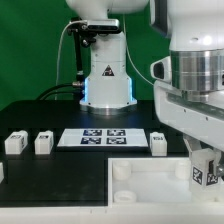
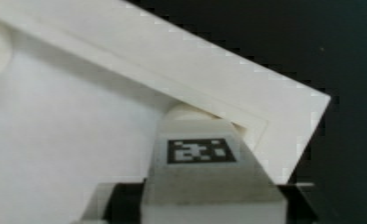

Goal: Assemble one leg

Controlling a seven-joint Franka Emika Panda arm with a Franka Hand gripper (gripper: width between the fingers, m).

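Note:
My gripper (image 1: 204,166) is shut on a leg (image 1: 205,175), a small white block with a black-and-white marker. It holds the leg over the corner of the large white tray (image 1: 155,190) at the exterior view's right. In the wrist view the leg (image 2: 201,150) sits between my dark fingers (image 2: 130,200), just inside the tray's raised corner rim (image 2: 251,85). I cannot tell whether the leg touches the tray. Three more legs lie on the black table: two at the exterior view's left (image 1: 15,142) (image 1: 43,143) and one (image 1: 158,142) near the middle.
The marker board (image 1: 102,137) lies flat beyond the tray, in front of the robot's base (image 1: 107,85). Round studs (image 1: 122,172) stand at the tray's corners on the exterior view's left. A green wall is behind.

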